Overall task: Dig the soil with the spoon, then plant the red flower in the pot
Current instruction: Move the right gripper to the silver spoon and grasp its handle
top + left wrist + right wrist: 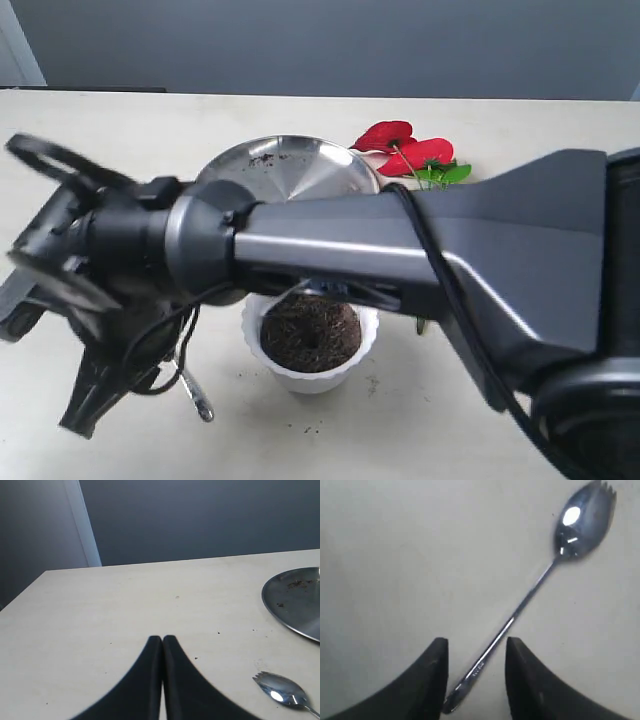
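The silver spoon (530,595), its bowl tipped with short tines, lies flat on the table. My right gripper (476,642) is open just above it, and the end of the handle lies between the fingers untouched. The right arm (330,245) reaches across to the left and hides most of the spoon (197,390). The white scalloped pot (310,375) holds dark soil (310,332) with a small hollow. The red flower (400,145) lies to the right of the plate. My left gripper (162,639) is shut and empty over bare table, with the spoon's bowl (280,690) off to one side.
A round steel plate (290,170) with a few soil crumbs stands behind the pot and also shows in the left wrist view (297,600). Soil specks dot the table near the pot. A grey wall runs behind the table's far edge.
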Tool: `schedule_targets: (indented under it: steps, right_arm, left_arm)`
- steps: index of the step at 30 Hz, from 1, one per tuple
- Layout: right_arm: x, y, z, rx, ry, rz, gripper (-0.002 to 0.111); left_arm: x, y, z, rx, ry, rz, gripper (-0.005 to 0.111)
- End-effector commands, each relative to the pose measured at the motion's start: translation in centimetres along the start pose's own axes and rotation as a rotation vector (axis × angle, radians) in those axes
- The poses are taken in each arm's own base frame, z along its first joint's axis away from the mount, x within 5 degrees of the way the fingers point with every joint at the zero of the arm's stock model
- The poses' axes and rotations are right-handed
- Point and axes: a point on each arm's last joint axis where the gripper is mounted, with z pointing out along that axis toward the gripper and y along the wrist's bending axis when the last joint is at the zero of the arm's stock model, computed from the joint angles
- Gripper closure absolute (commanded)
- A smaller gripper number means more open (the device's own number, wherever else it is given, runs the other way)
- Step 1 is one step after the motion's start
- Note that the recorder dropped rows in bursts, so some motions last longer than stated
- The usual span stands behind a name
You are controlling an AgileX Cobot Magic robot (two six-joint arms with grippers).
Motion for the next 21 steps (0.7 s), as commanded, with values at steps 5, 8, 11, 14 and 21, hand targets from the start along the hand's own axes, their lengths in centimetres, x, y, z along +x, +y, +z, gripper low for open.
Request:
schedule_targets:
  steps: [5,8,11,14,21]
  right_arm:
    - [0.9,-3.7,1.2,-0.169,0.054,0.228,0.071]
    - [0.8,-3.4,2.1,-0.182,0.058,0.236,0.062]
    - [0.9,-3.4,2.9,-0.182,0.065,0.237,0.050]
    - [1.1,-3.4,3.9,-0.168,0.088,0.225,0.048]
    - [1.5,-3.0,5.8,-0.177,0.118,0.233,0.056]
  left_arm:
    - [-0.2,0.0,-0.1,0.008,-0.017,-0.012,0.106]
    - [-0.2,0.0,-0.1,0.008,-0.017,-0.010,0.106]
    - [-0.2,0.0,-0.1,0.008,-0.017,-0.010,0.106]
    - [-0.2,0.0,-0.1,0.008,-0.017,-0.010,0.106]
    - [-0.2,0.0,-0.1,0.008,-0.017,-0.010,0.106]
